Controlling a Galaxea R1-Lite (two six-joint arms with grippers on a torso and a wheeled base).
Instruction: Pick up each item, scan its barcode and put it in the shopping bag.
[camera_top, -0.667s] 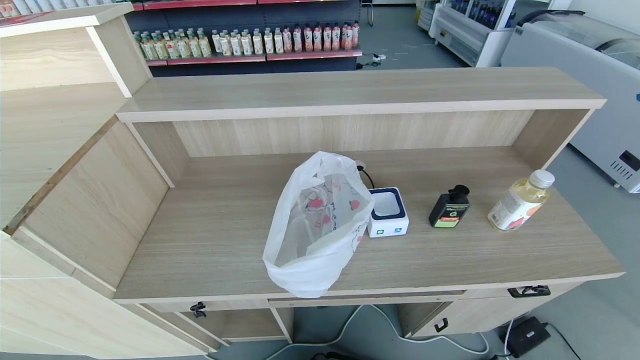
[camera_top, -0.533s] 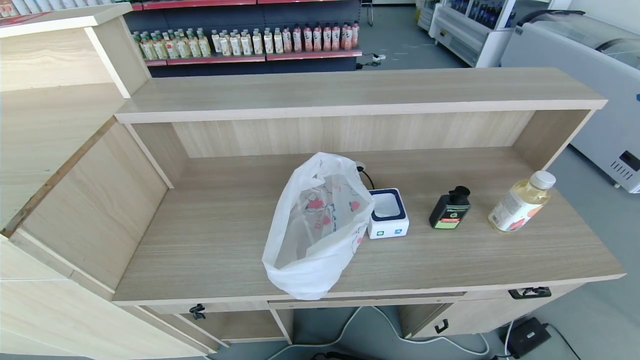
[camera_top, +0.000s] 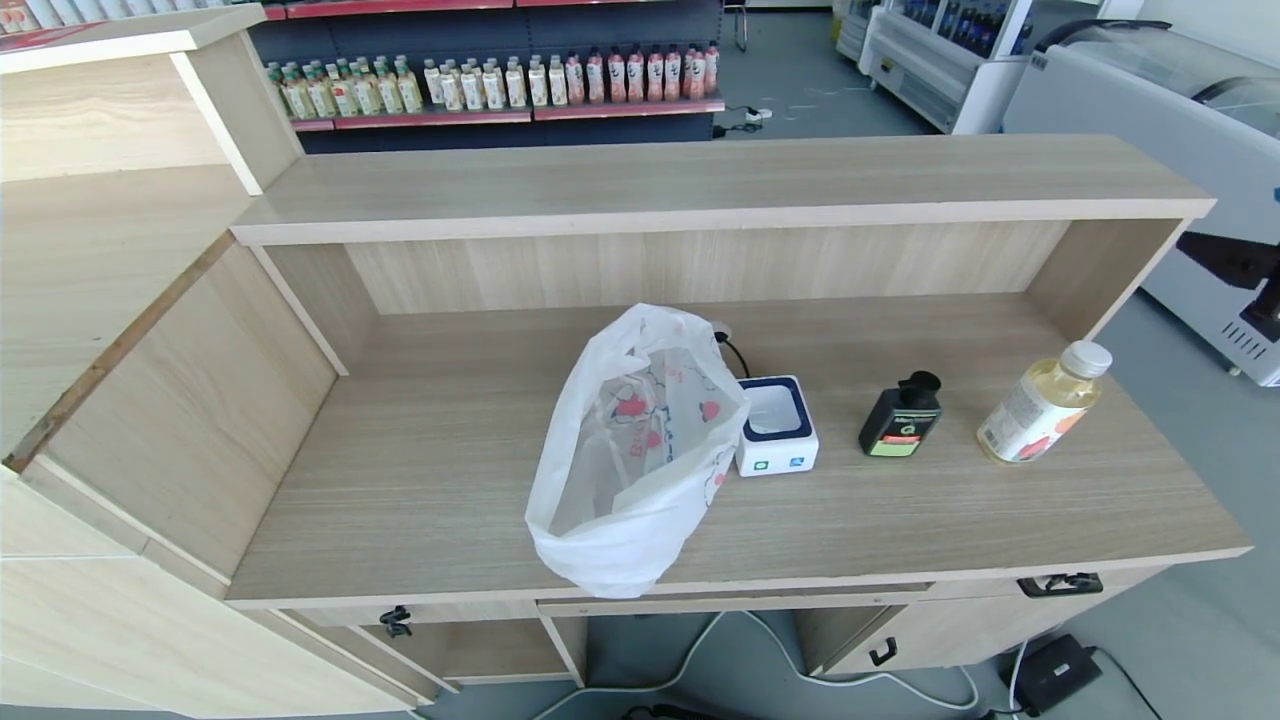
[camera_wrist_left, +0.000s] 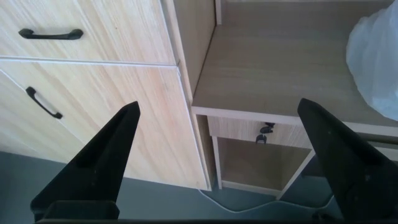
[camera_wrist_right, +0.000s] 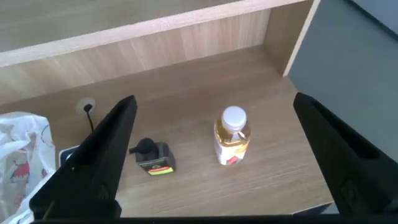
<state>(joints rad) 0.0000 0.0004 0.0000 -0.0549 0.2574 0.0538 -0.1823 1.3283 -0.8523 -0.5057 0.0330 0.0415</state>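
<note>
On the wooden desk stands an open white shopping bag with red prints. Right of it are a white barcode scanner, a black pump bottle and a yellow bottle with a white cap. My right gripper hangs open and empty off the desk's right side, to the right of the yellow bottle and the black bottle. A dark part of the right arm shows at the right edge. My left gripper is open and empty, low, off the desk's front left corner, with the bag beyond.
A raised counter shelf and side walls close the desk at the back and sides. A cable runs behind the scanner. Wooden cabinets with drawers stand left of the desk. Shelves of bottles and freezers stand beyond.
A dark part of my right arm has come into the head view at the right edge. The things on the desk have stayed in place.
</note>
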